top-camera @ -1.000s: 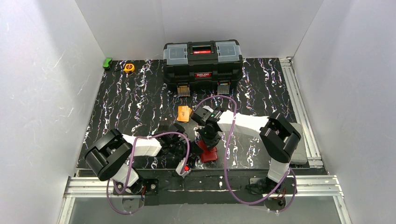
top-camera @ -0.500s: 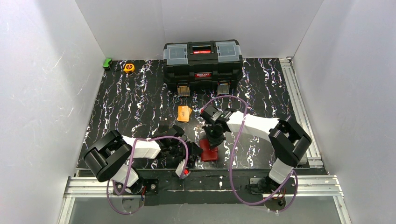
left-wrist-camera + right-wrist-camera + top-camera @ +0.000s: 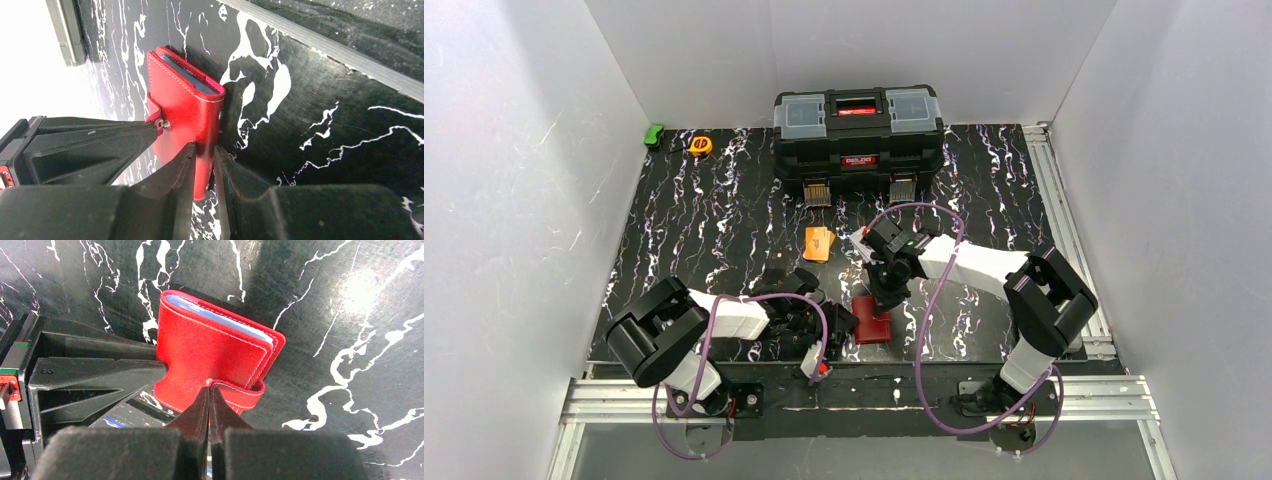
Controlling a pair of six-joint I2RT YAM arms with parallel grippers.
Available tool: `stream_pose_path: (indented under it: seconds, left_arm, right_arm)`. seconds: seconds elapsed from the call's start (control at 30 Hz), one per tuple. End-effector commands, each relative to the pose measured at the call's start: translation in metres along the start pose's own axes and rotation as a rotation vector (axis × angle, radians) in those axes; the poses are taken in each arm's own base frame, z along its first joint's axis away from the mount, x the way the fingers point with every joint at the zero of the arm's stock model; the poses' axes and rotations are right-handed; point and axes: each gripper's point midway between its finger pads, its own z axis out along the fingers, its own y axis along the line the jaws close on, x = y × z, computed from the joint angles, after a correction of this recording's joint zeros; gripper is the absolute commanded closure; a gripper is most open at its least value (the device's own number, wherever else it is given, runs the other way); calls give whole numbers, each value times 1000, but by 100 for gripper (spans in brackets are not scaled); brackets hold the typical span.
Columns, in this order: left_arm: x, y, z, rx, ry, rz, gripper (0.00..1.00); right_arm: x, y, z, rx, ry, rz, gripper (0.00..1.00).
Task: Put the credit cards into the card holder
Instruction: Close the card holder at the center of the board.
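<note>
The card holder point(image 3: 873, 328) is a red wallet, folded shut, lying near the table's front edge. Greyish-blue layers point(image 3: 220, 316) show between its covers. My left gripper point(image 3: 205, 161) is shut on its near edge, one finger on each cover. In the right wrist view the card holder point(image 3: 210, 347) lies just ahead of my right gripper point(image 3: 210, 387). That gripper is shut, and its tips touch the snap tab point(image 3: 240, 390) by the pale stud. A small pile of orange credit cards point(image 3: 820, 243) lies on the table beyond both grippers, apart from them.
A big black toolbox point(image 3: 859, 128) stands at the back middle. A yellow tape measure point(image 3: 700, 145) and a small green object point(image 3: 654, 135) sit in the back left corner. White walls close in three sides, and a metal rail point(image 3: 1064, 230) runs along the table's right edge.
My right arm has swung its wrist back and to the right, its tips staying over the card holder. The left jaws have closed slightly more on the holder.
</note>
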Motion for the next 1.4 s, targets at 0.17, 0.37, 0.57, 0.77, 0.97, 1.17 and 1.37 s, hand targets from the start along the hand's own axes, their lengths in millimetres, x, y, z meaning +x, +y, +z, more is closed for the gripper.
stream_pose_path:
  seconds: [0.17, 0.37, 0.57, 0.77, 0.97, 1.17, 1.37]
  left_arm:
    - [-13, -71, 0, 208, -4, -173, 80]
    - [-13, -71, 0, 207, 1, -179, 81]
    - [-11, -68, 0, 201, -1, -178, 81]
    - [-12, -66, 1, 195, -5, -175, 81]
    - [-12, -66, 2, 194, -2, -183, 81]
    - [-11, -64, 2, 192, 1, -188, 81]
    - [-12, -64, 2, 190, 5, -188, 81]
  right_arm:
    - [-10, 12, -7, -88, -38, 0, 99]
    - [-7, 12, -2, -96, -13, -4, 99]
    - [-7, 13, 2, -95, 5, -2, 99]
    - [-12, 18, 4, -90, 3, -16, 99]
    - [-13, 21, 10, -78, 26, -27, 99]
    - [-6, 21, 18, -62, 69, -37, 99]
    - [1, 23, 23, -28, 92, -78, 99]
